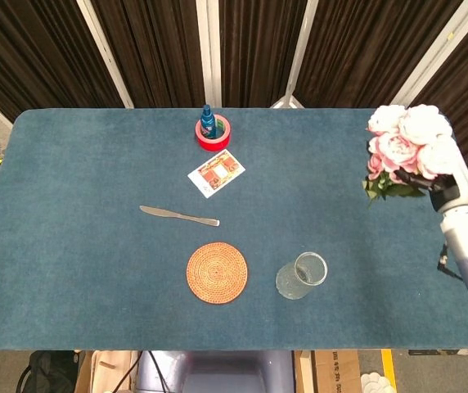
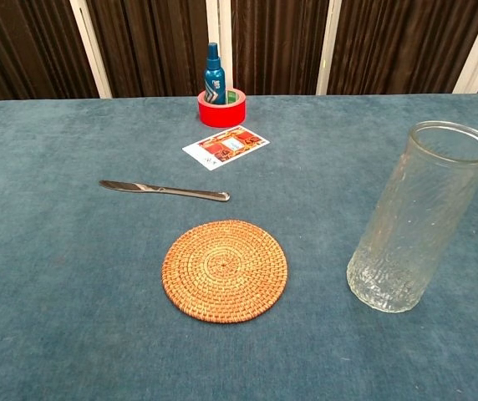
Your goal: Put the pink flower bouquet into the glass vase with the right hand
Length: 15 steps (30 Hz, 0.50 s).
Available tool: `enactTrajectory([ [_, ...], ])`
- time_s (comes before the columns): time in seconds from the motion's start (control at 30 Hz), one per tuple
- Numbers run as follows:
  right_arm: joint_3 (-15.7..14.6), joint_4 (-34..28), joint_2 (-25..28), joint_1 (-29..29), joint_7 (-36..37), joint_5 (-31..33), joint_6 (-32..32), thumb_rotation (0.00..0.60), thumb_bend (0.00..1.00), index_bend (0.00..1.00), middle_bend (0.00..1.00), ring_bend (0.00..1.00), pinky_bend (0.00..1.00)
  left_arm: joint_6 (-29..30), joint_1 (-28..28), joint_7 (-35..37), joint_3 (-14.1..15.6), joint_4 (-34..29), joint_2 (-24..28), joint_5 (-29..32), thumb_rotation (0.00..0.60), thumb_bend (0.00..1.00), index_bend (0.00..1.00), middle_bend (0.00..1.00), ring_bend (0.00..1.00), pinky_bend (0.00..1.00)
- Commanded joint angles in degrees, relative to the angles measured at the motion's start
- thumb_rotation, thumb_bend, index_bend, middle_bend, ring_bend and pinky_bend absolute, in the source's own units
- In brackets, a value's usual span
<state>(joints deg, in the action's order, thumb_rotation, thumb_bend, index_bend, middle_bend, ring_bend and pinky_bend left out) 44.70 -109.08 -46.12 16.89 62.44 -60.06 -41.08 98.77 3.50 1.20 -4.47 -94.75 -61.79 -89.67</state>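
The pink flower bouquet (image 1: 404,146) is lifted high at the right of the head view, blooms up and green leaves below. My right hand (image 1: 449,190) grips its stems from the right side; the stems are hidden behind the hand. The tall textured glass vase (image 1: 302,276) (image 2: 417,218) stands upright and empty on the blue table, well left of and below the bouquet. In the chest view neither the bouquet nor the hand appears. Only the dark tip of my left hand shows, at the left edge of the head view.
A round woven coaster (image 1: 217,273) lies left of the vase. A butter knife (image 1: 179,216), a picture card (image 1: 216,173) and a red tape roll (image 1: 213,133) with a blue spray bottle (image 1: 208,121) in it sit further back. The table's right edge (image 1: 465,182) is near the hand.
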Motion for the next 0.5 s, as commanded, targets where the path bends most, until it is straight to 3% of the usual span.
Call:
enactTrajectory([
  [0.03,3.4,-7.84,4.89,-5.81,5.86,-2.74,-1.1,0.6,0.4,0.61,0.46,0.47,0.09,0.22,0.05,0.72,-0.1,0.54,-0.24,-0.04,0.6,0.21,0.12,0.0,0.0,0.05],
  [0.27,3.46,-13.97,6.48,-8.58,10.47,-5.28,-5.12,0.6,0.4,0.61,0.46,0.47,0.1,-0.63,0.12,1.95,-0.27,0.36,0.6,1.5,0.6,0.21,0.12,0.0,0.0,0.05],
  [0.5,3.02,-19.37,6.86,-7.37,12.99,-3.8,-6.83,0.6,0.4,0.61,0.46,0.47,0.1,-0.56,0.23,2.63,-0.3,0.36,0.9,1.71,0.6,0.21,0.12,0.0,0.0,0.05],
])
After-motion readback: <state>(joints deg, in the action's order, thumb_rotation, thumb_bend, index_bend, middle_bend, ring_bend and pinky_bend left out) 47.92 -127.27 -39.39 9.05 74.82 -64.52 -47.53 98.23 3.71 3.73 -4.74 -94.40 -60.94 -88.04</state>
